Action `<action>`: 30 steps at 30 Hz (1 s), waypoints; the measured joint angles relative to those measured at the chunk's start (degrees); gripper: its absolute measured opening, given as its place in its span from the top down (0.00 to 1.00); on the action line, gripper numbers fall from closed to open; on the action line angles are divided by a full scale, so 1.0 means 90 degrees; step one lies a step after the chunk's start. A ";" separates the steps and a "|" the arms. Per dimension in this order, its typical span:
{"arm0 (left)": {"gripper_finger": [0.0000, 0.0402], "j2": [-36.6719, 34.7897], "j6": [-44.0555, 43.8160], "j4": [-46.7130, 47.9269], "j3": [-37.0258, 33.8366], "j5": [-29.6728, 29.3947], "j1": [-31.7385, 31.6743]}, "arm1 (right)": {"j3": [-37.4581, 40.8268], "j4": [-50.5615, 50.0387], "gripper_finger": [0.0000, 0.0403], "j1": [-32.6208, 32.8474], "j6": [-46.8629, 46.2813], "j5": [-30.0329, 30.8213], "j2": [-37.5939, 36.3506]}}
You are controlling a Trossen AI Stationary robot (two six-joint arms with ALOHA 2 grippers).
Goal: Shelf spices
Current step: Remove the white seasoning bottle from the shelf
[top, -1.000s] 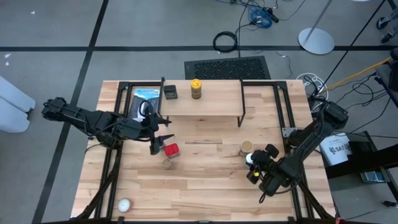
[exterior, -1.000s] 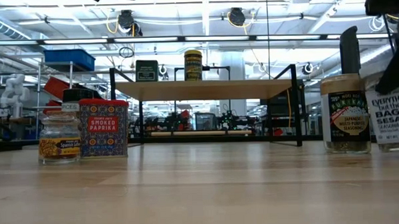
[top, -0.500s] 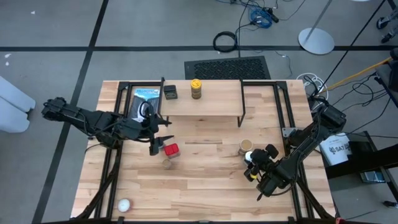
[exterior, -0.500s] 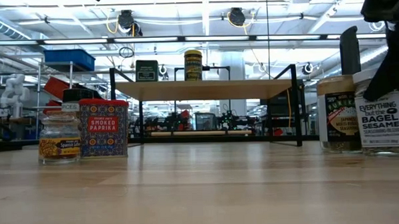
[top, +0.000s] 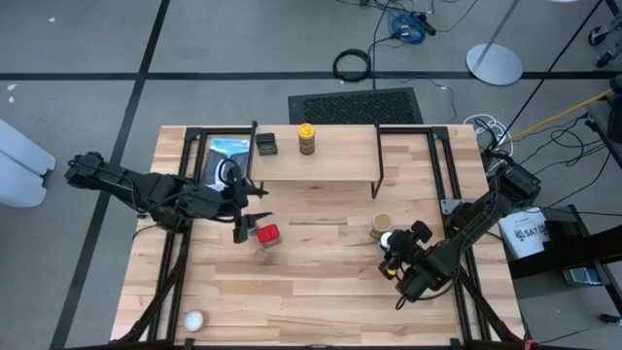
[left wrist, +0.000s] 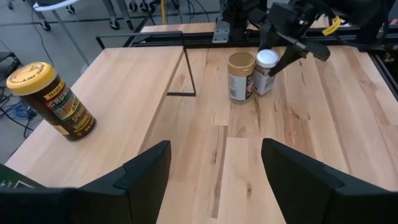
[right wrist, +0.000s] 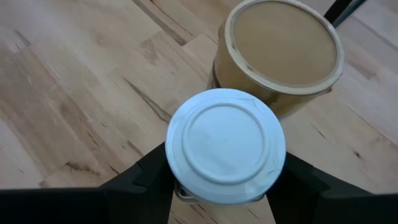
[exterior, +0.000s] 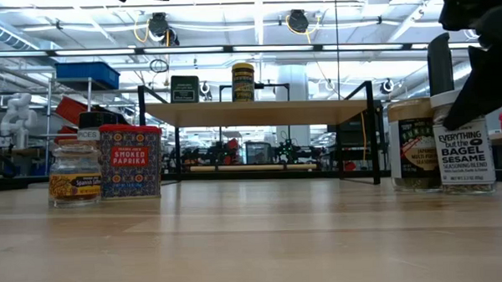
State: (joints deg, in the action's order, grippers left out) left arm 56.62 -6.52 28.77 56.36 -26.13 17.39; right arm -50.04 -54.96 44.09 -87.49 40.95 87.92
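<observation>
The shelf [top: 330, 160] stands at the table's far middle. On its plank sit the black square tin [top: 265, 145] and the yellow-lidded jar [top: 306, 138]. The red tin [top: 267, 233] and a small dark-lidded jar [top: 262, 255] stand on the table at the left. My left gripper [top: 253, 214] hangs open above the table just beyond the red tin. At the right, the tan-lidded jar [top: 380, 226] stands on the table against the white-lidded jar [top: 388, 240]. My right gripper [right wrist: 221, 186] is shut on the white-lidded jar. My right gripper pinches the white-lidded jar between its two fingers [right wrist: 140, 180], on opposite sides of its body just under the lid [right wrist: 184, 195]. The fingers slant down from the table's near right. The jar is upright, its base [exterior: 466, 189] at table level.
A flat blue-and-black package [top: 229, 156] lies beside the shelf's left end. A small white ball [top: 193, 320] rests near the table's near left corner. Bare tabletop lies between the two groups of containers and under the shelf [exterior: 258, 112].
My right gripper has moved toward the table's far side with the white-lidded jar, which stays upright and slides along the table. The tan-lidded jar beside it has shifted that way as well. My left arm has kept still.
</observation>
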 joint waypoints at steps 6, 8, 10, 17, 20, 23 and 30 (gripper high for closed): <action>0.35 0.0000 -0.0019 0.0076 0.0000 0.0000 0.0000 | 0.0000 0.0000 0.52 0.0000 0.0312 0.0002 0.0000; 0.35 0.0000 -0.0022 0.0076 0.0000 0.0000 0.0000 | 0.0000 -0.0007 0.52 0.0000 0.0320 0.0000 -0.0002; 0.35 0.0000 -0.0022 0.0076 0.0000 0.0000 0.0000 | 0.0000 -0.0005 0.52 0.0000 0.0324 -0.0002 -0.0002; 0.35 0.0000 -0.0026 0.0073 0.0000 0.0005 0.0000 | 0.0000 -0.0005 0.50 0.0003 0.0322 -0.0021 -0.0002; 0.35 0.0000 -0.0027 0.0073 0.0000 0.0040 0.0000 | 0.0000 -0.0005 0.47 0.0003 0.0309 -0.0090 -0.0002; 0.35 0.0000 -0.0029 0.0071 0.0000 0.0051 0.0000 | 0.0000 -0.0029 0.44 0.0003 0.0227 -0.0092 -0.0002; 0.35 0.0000 -0.0046 0.0071 0.0000 0.0051 0.0000 | 0.0000 -0.0182 0.39 0.0003 0.0147 -0.0085 -0.0002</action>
State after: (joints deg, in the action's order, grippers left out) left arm 56.62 -6.94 29.41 56.36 -25.67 17.39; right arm -50.04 -56.60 44.12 -86.17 40.18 87.90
